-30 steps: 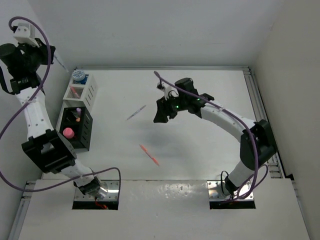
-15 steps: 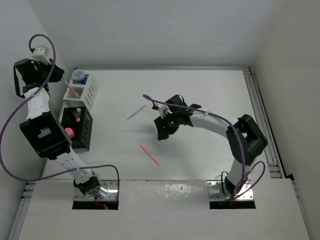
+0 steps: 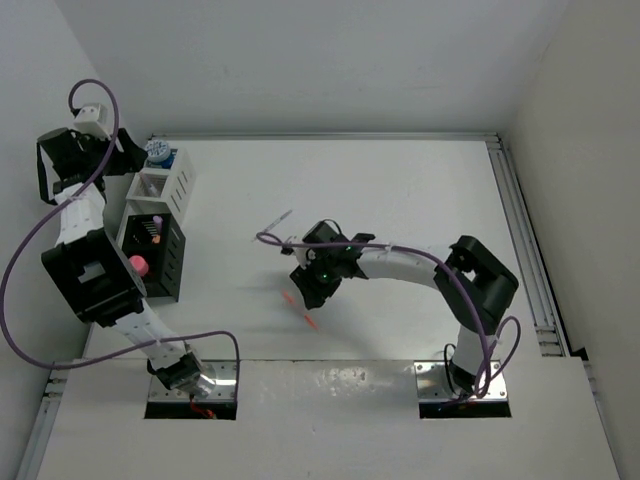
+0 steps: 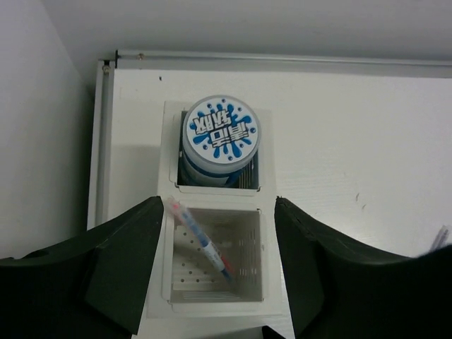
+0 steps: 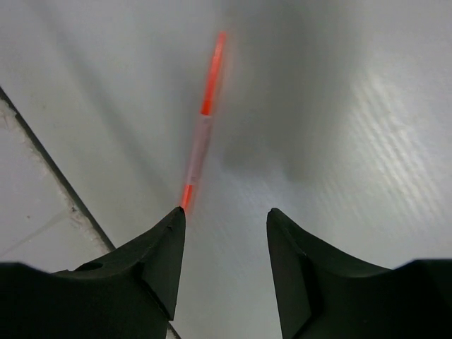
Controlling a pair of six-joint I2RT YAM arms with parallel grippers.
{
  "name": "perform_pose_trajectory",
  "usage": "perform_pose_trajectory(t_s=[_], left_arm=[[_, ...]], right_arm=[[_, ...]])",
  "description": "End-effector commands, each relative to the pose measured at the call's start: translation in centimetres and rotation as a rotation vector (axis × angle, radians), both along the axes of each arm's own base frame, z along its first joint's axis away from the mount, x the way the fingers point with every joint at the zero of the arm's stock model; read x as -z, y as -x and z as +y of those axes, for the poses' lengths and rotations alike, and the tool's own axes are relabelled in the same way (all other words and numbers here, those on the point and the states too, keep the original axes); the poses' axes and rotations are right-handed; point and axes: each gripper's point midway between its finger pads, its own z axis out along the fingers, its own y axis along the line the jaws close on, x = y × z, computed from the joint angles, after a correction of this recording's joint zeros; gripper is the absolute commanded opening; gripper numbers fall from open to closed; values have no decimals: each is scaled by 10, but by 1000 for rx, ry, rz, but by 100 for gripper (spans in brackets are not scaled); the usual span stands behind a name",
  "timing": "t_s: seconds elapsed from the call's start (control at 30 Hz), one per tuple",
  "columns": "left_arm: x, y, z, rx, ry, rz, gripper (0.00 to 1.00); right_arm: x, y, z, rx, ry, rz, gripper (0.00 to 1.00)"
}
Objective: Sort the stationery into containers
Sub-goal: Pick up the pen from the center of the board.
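Note:
My left gripper [image 4: 219, 205] hangs open over the white container [image 4: 272, 282]. A blue pen with a pink cap [image 4: 203, 244] leans loose inside the near compartment. A blue-capped jar [image 4: 220, 131] fills the far compartment. From above, the left gripper [image 3: 118, 165] is beside the white container [image 3: 172, 190], and the black container [image 3: 172, 262] holds a pink-capped bottle [image 3: 137, 266]. My right gripper [image 3: 308, 290] is low over the table, open and holding nothing. The orange pen [image 5: 205, 120] lies just ahead of its left fingertip [image 5: 176, 215]. A blue-purple pen [image 3: 272, 224] lies further back.
Both containers stand against the table's left edge, close to the side wall [image 3: 40, 230]. A metal rail [image 3: 520, 230] runs along the right edge. The near platform edge [image 5: 49, 162] shows just left of the right gripper.
My left gripper has swung over the white container and opened, and the pink-capped pen now rests in the compartment. My right gripper has moved toward me and down to the orange pen.

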Motion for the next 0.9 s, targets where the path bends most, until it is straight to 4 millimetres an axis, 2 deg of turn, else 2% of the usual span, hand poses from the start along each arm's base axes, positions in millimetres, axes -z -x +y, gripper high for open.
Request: perform_pose_trajectory(t_s=[0.0, 0.07, 0.1, 0.13, 0.17, 0.2, 0.23, 0.27, 0.3, 0.37, 0.4, 0.43, 0.47, 0.7, 0.77, 0.87], left_arm=[[-69, 14, -13, 40, -71, -150, 71], [-72, 29, -24, 55, -80, -160, 71], [-83, 38, -31, 64, -99, -183, 71], [-76, 45, -34, 66, -100, -171, 71], [-77, 50, -38, 75, -111, -174, 71], [-87, 57, -44, 80, -128, -196, 72], [-86, 63, -46, 82, -127, -193, 72], [-87, 67, -48, 81, -122, -191, 72], [-97, 73, -52, 84, -134, -212, 72], [-99, 81, -58, 97, -124, -216, 72], [-108, 86, -63, 101, -134, -235, 72], [-111, 90, -67, 110, -135, -242, 72], [-117, 96, -73, 125, -140, -257, 72], [-130, 112, -88, 155, -188, -282, 72], [-127, 117, -93, 170, -174, -271, 72], [-120, 128, -112, 248, -120, -264, 72]], right_arm=[[10, 11, 10, -41, 41, -61, 49], [13, 14, 15, -40, 64, -76, 49], [15, 14, 17, -40, 68, -80, 49], [12, 14, 22, -40, 67, -91, 49], [17, 15, 22, -37, 86, -89, 49], [19, 14, 23, -40, 103, -104, 49], [19, 12, 25, -45, 108, -118, 49], [23, 11, 24, -49, 121, -122, 50], [31, 11, 22, -52, 143, -126, 50], [37, 6, 22, -55, 152, -147, 47], [44, 5, 21, -64, 173, -154, 45], [46, 4, 21, -67, 184, -155, 43], [50, 5, 19, -74, 200, -151, 35], [72, 17, -1, -173, 312, -188, 13], [70, 14, -7, -196, 331, -208, 5], [44, 0, -7, -163, 255, -232, 0]])
